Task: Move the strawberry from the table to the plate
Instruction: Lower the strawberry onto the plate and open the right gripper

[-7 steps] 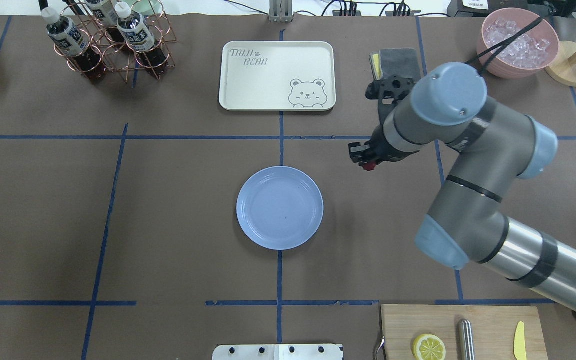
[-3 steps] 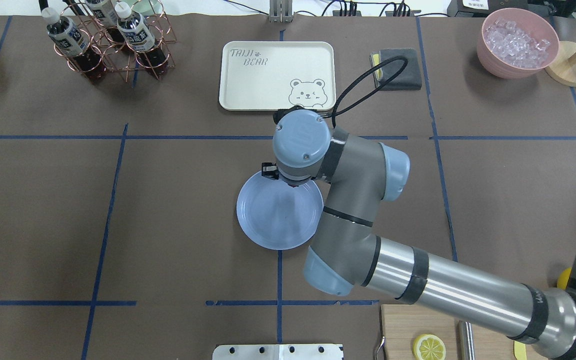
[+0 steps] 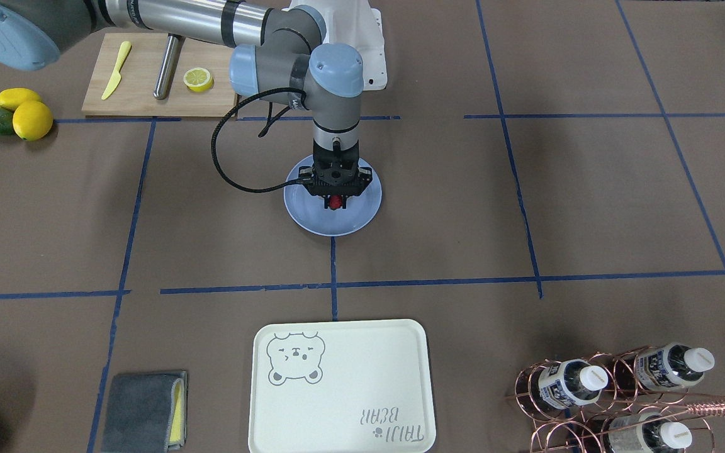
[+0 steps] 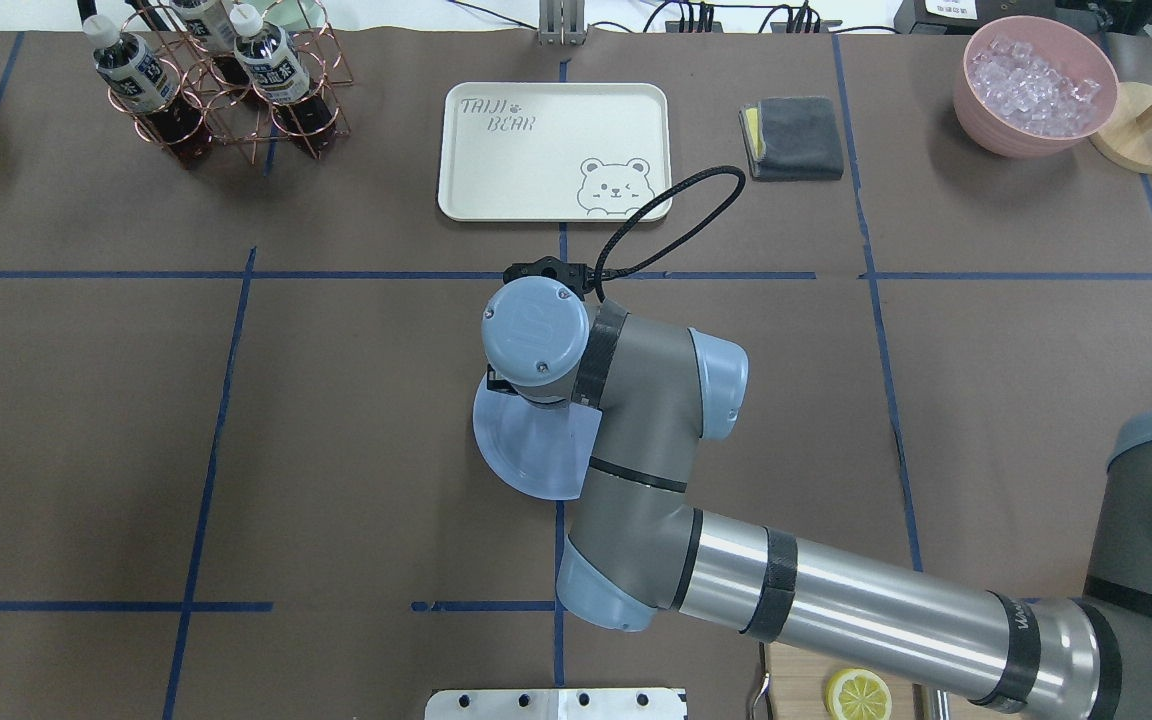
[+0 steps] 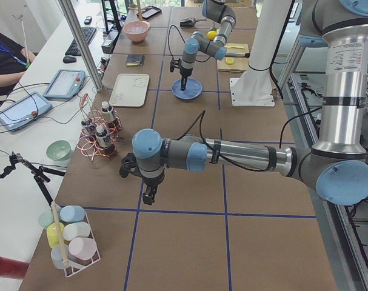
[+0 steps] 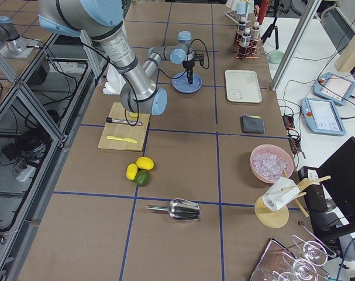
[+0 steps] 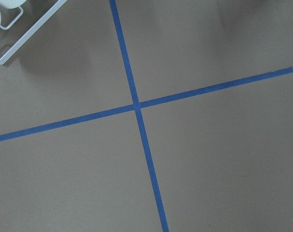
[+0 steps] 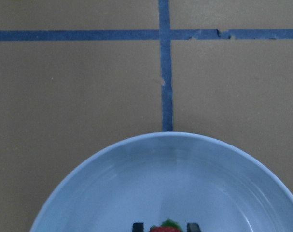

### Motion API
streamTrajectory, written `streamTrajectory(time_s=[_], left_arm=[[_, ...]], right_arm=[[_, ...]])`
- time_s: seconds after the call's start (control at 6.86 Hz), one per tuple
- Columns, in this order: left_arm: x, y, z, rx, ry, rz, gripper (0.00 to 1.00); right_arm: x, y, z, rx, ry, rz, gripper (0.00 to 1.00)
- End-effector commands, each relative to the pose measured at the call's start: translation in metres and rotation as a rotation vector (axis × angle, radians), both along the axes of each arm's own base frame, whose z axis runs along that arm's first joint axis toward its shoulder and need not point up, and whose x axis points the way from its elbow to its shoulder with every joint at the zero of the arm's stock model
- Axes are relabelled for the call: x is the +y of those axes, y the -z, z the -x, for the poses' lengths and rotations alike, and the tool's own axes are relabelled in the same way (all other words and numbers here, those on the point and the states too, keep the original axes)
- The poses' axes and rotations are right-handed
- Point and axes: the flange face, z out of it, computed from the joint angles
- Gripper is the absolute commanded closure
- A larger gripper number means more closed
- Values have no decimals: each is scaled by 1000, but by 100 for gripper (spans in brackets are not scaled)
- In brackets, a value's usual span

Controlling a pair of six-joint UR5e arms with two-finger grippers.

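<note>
The light-blue plate (image 3: 296, 211) lies in the middle of the brown table (image 4: 336, 400). My right gripper (image 3: 335, 200) points straight down over it, shut on the small red strawberry (image 3: 335, 202). In the right wrist view the strawberry (image 8: 163, 228) sits between the two dark fingertips (image 8: 137, 226) just above the plate (image 8: 112, 193). In the overhead view the right wrist hides the gripper and the berry and covers part of the plate (image 4: 521, 455). My left gripper (image 5: 148, 195) hangs over bare table far off to the robot's left; I cannot tell whether it is open or shut.
A cream bear tray (image 4: 554, 150) lies beyond the plate. A copper bottle rack (image 4: 226, 80), a grey cloth (image 4: 794, 138) and a pink bowl of ice (image 4: 1034, 85) stand along the far edge. A cutting board (image 3: 142, 94) with a lemon half and two lemons (image 3: 22, 110) sit near the robot's base.
The right arm has carried the strawberry leftward from the table right of the plate to a spot over the plate.
</note>
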Motion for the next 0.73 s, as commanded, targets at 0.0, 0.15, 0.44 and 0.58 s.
streamTrajectory(time_s=[0.0,0.15,0.44,0.58], left_arm=[[-1,1,-1,2,-1,-2,0],[-1,1,-1,2,-1,-2,0],[-1,4,-1,2,-1,-8,0],[-1,4,-1,2,-1,-8,0]], right_arm=[[5,-10,3,16,4,4,100],[5,-13,2,19,4,5,100],[5,-9,2,13,4,2,73],[5,-10,1,15,4,3,1]])
